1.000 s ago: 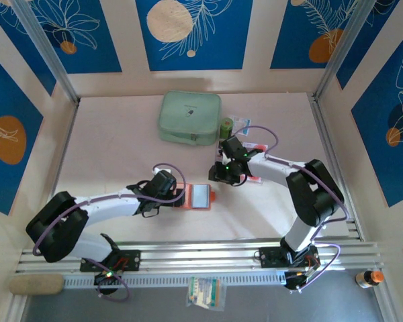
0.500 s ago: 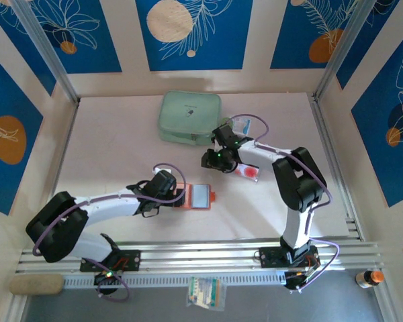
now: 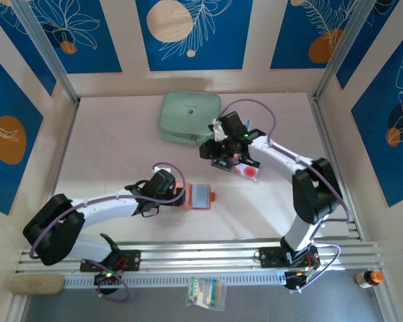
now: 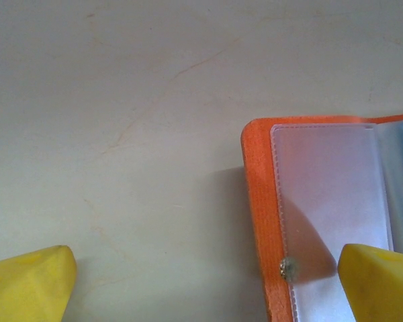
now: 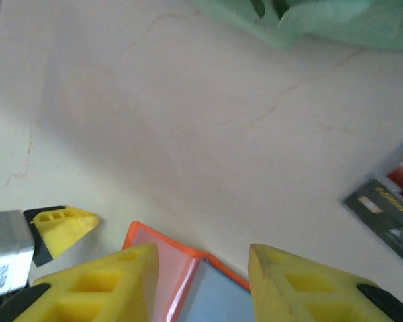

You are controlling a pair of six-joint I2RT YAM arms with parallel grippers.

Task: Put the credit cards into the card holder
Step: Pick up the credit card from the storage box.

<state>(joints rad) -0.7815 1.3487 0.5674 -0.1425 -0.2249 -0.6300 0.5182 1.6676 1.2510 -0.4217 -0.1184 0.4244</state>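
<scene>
Table (image 4: pixel 121 100): card holder (image 4: pixel 262 221) at left claw (image 4: pixel 203 288)

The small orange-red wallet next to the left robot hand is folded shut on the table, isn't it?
Not shut. The small orange-red folding card holder lies open on the table, with its clear inner pockets facing up, next to the left gripper. The left wrist view shows it.
</scene>
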